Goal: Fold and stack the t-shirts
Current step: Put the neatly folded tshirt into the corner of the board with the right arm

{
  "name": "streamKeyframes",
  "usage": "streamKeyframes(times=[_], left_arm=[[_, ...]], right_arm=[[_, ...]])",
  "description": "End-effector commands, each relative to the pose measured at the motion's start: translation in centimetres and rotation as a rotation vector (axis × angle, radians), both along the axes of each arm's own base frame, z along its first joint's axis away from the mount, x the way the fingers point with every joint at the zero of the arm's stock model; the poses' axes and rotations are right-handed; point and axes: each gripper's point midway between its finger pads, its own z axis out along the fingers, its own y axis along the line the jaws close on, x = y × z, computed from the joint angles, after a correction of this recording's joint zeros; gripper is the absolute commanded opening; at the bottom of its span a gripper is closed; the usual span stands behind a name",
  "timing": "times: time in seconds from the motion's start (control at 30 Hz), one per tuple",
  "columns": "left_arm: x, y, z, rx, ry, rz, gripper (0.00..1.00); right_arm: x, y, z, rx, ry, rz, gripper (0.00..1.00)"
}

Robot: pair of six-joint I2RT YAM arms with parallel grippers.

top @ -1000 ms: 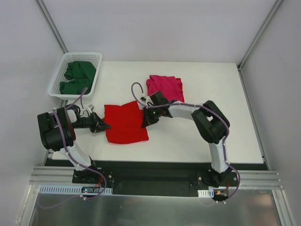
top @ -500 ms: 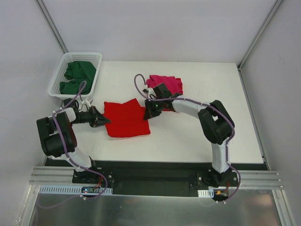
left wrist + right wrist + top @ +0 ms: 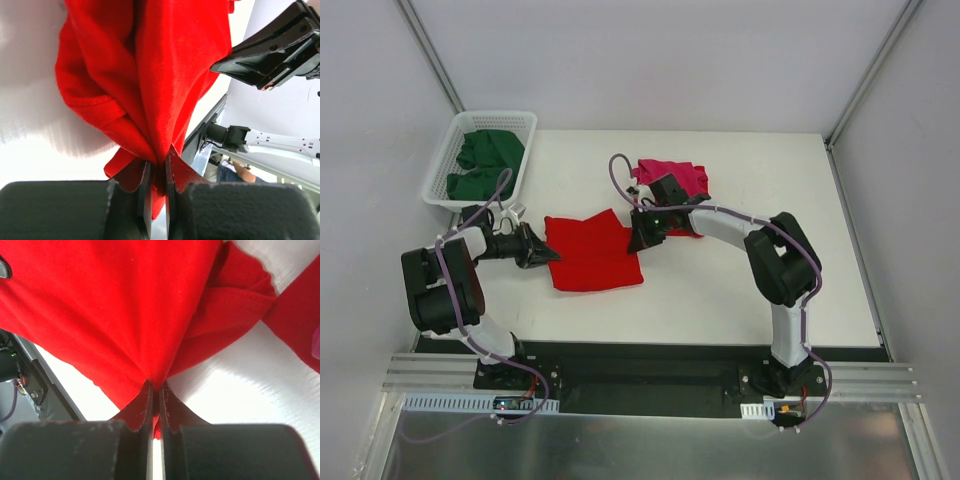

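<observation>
My left gripper [image 3: 545, 256] is clamped on the left edge of the red t-shirt [image 3: 592, 256], and my right gripper [image 3: 638, 240] is clamped on its right edge. The shirt is spread between them, left of the middle of the table [image 3: 700, 295]. Bare tabletop stretches to the right and toward the near edge. A folded magenta t-shirt [image 3: 678, 178] lies just beyond my right gripper. Green t-shirts [image 3: 485, 160] sit in a white basket [image 3: 440, 165] at the far left corner. Only the wrist views show the pinch itself: red cloth bunched into pleats between nearly touching fingers.
</observation>
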Motion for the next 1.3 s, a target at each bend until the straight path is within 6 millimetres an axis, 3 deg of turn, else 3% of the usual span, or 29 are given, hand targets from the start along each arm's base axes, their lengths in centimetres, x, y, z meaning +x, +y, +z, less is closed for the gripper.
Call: streamKeyframes(times=[0.0, 0.63, 1.07, 1.27], left_arm=[[1.2, -0.3, 3.4, 0.008, -0.160, -0.049, 0.00], [3.2, -1.1, 8.5, 0.073, -0.357, -0.094, 0.00], [3.2, -1.2, 9.5, 0.107, -0.426, -0.097, 0.00], [3.5, -1.1, 10.9, 0.137, -0.505, -0.097, 0.00]], right_arm=[[1.3, 0.7, 3.8, 0.065, -0.046, 0.007, 0.01], [1.2, 1.1, 7.6, 0.112, -0.107, 0.075, 0.01], [1.7, 0.7, 11.5, 0.124, -0.202, 0.109, 0.01], [3.0, 0.1, 13.3, 0.117, -0.253, 0.097, 0.01]])
